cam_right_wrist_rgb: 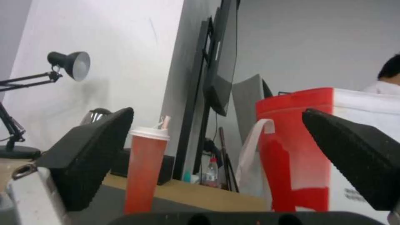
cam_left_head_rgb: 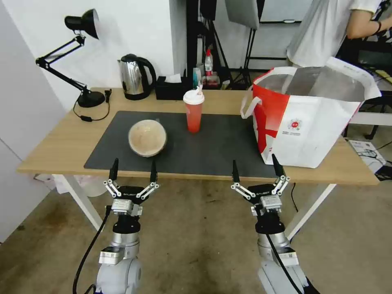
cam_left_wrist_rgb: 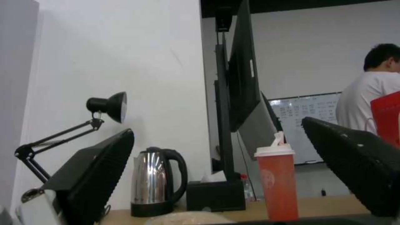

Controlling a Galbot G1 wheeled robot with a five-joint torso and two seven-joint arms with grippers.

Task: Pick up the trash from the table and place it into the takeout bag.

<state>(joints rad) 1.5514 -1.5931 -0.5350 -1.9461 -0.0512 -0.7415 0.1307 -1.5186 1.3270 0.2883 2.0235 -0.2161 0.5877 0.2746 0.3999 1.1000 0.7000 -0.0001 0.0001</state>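
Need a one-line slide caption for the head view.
Both open tools, left tool and right tool, wait at the table's near edge facing beige bowl, red cup and takeout bag.

Here's the tabletop, light wood on white legs, with a dark grey mat spread across its middle. On the mat sit a beige bowl and, to its right, a red cup with white lid and straw. The white-and-red bag stands at the right end; lamp, kettle and black tissue box line the back edge.
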